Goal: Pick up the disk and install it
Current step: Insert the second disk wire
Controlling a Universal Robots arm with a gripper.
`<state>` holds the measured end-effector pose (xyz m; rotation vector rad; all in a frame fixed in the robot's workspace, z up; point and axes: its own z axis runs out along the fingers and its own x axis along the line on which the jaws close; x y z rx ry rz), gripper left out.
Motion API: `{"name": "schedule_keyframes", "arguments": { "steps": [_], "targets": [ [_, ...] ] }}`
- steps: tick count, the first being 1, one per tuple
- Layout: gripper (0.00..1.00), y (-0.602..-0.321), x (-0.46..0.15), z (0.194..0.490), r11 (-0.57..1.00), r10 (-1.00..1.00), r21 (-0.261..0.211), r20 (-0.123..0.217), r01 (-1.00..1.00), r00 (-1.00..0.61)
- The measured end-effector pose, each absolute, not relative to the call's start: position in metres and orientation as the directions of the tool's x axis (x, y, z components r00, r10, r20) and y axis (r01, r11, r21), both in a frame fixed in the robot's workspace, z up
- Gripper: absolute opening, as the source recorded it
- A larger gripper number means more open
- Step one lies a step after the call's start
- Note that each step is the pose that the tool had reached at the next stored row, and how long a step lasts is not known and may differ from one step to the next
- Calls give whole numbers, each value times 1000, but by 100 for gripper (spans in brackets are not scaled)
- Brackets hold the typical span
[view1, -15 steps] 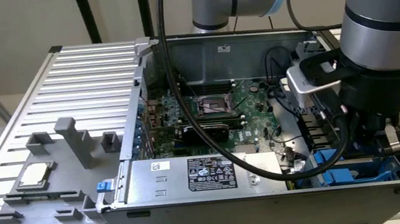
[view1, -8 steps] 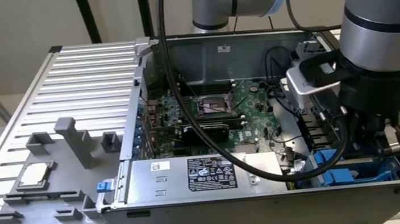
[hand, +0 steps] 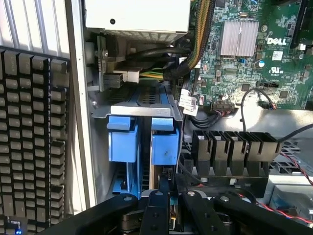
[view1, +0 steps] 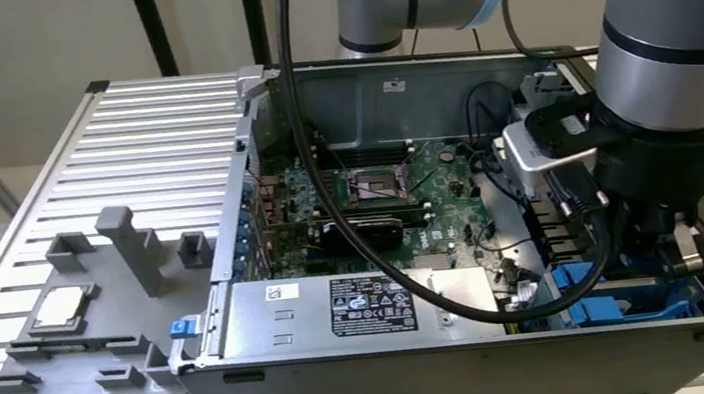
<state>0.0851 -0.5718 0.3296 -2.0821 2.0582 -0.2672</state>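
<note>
1. Gripper fingers closed on the disk, edge-on in the drive bay of the PC case.
2. Risk: blue carrier tilts and jams against the neighbouring carrier.
3. Loose cables nearby could snag.

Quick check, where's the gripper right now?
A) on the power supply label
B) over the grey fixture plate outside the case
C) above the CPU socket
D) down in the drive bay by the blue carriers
D: in the wrist view the gripper sits right at the blue carriers in the drive bay, and the exterior view has the arm lowered into that corner of the case.
</note>
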Motion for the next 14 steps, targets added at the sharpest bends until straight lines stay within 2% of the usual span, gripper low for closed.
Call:
{"name": "schedule_keyframes", "arguments": {
  "steps": [1, 13, 14],
  "targets": [
    [100, -572, 85, 330, -9, -1000, -268, -13, -963, 13],
    [100, -572, 72, 351, -10, -1000, -268, -13, -963, 14],
    [0, -572, 70, 352, -10, -1000, -268, -13, -963, 15]
  ]
}}
